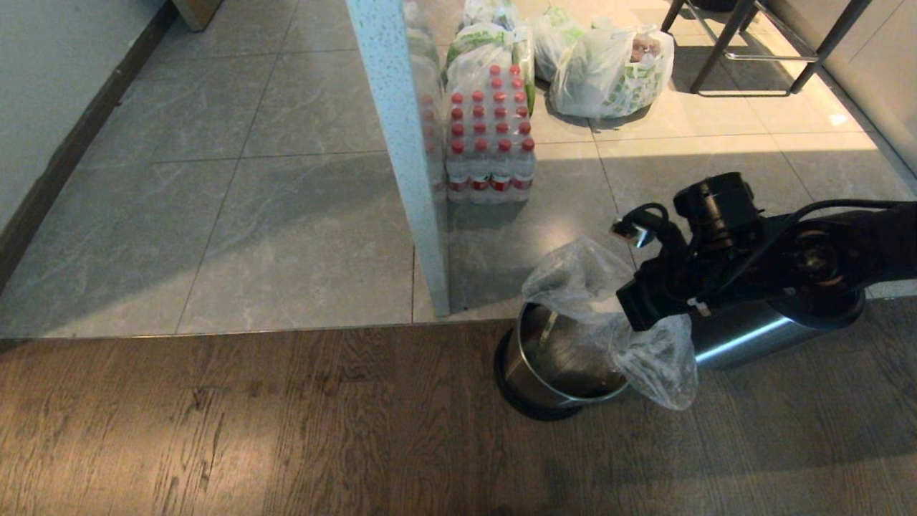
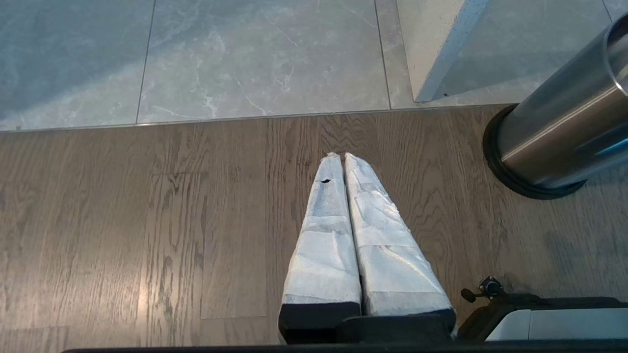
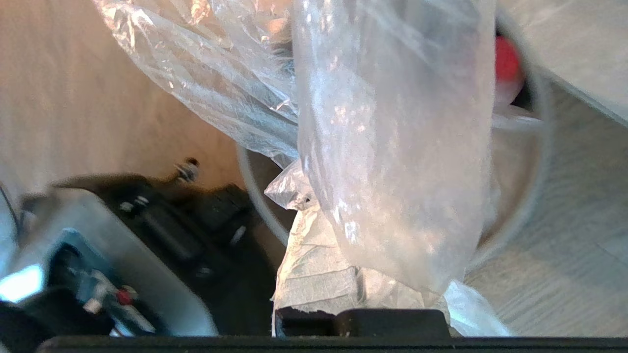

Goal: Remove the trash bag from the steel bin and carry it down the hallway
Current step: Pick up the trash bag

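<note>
Our right end effector [image 1: 630, 315] pinches the clear trash bag [image 1: 645, 351], which hangs below it over the steel bin [image 1: 566, 365] mouth, long axis vertical. Our left end effector [image 2: 343, 162], closed and empty, idles beside the bin. Beyond, bottled water [image 1: 491, 136]; no readable labels.

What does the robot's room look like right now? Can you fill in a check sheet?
Surface: wood floor near the robot, grey tiles beyond.
Job's things: steel bin on the wood; clear bag pulled up over its rim.
Clutter: pack of red-capped bottles; white bags behind it.
Grippers: right gripper shut on the bag above the bin; left gripper shut, empty, over the wood.
Cables: black cable along the right arm.
Surroundings: speckled wall edge; chair legs at the back.
</note>
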